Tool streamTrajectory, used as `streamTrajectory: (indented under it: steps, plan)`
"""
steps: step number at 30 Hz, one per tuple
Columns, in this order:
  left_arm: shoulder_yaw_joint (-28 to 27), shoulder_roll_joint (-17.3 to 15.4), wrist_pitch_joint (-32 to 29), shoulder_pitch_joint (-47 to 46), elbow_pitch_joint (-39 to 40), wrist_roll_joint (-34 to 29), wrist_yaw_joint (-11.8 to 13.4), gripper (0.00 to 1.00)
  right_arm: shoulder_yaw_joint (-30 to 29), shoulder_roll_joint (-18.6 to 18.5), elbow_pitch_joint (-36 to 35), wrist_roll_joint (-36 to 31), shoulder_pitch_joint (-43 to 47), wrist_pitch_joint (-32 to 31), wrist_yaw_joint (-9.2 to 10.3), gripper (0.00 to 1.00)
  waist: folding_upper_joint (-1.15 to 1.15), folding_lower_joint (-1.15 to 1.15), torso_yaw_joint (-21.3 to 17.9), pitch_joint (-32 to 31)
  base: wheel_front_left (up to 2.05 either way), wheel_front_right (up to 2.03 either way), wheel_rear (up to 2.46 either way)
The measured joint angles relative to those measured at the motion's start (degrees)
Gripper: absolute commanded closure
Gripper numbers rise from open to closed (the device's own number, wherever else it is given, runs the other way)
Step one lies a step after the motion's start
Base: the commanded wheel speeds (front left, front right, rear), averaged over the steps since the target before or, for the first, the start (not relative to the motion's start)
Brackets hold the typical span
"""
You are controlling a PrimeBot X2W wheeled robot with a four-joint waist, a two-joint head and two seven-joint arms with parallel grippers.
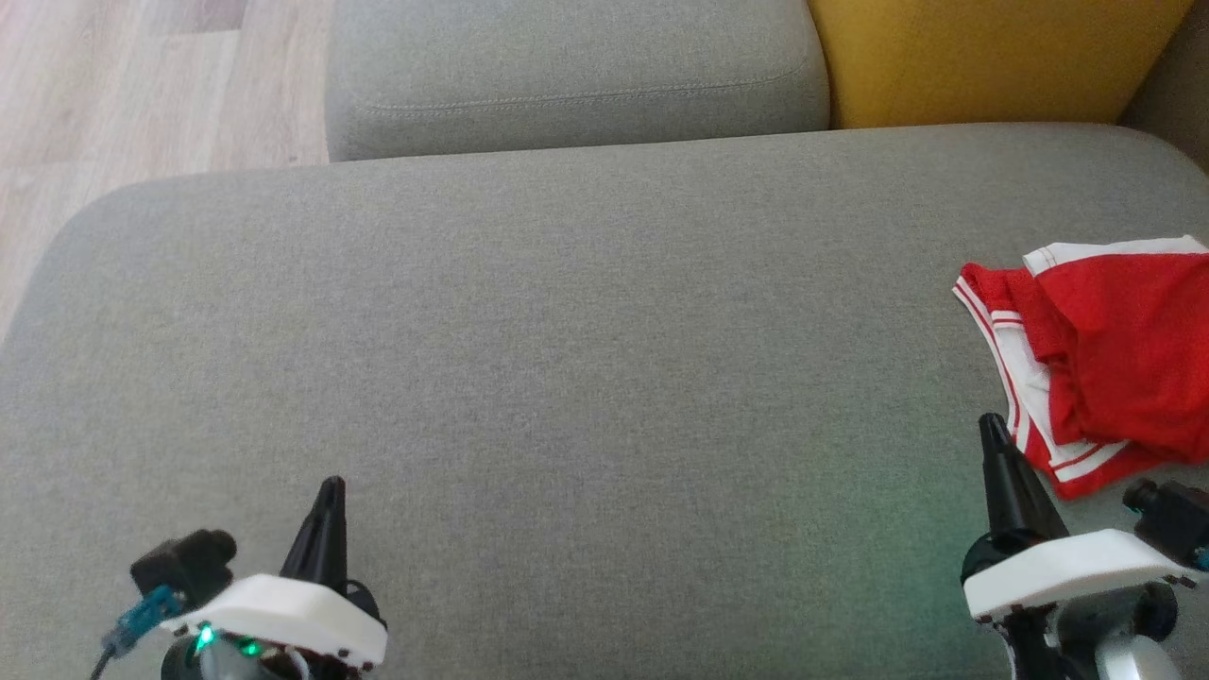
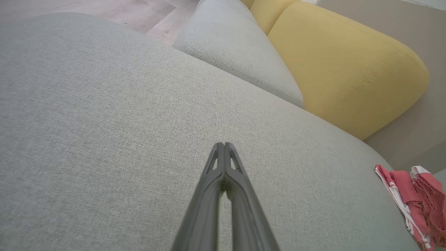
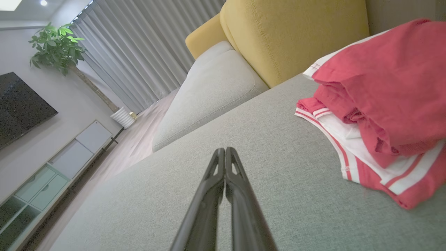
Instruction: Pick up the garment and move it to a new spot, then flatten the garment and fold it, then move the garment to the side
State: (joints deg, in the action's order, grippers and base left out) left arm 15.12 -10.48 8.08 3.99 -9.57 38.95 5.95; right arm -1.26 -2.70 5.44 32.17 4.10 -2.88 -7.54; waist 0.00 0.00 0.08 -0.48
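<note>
Left gripper (image 1: 331,491), head view lower left — fingers pressed together, empty; right gripper (image 1: 991,427), lower right, likewise. Loosely folded red fabric garment (image 1: 1115,349) with white striped trim: right edge, on grey woven sofa seat (image 1: 567,331). Left wrist view: garment at lower right corner. Right wrist view: garment at right — untouched.
</note>
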Motion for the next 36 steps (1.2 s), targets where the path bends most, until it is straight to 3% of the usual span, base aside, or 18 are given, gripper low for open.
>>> streamTrajectory:
  steps: [36]
  plan:
    - [-6.8,2.4,-5.0,-2.5,-2.3,22.3,-5.2,1.00,-1.7,-0.1,4.1,24.8,-2.7,-0.7,0.00,1.00,0.00,0.00,0.0,0.3,0.00,0.00,0.00]
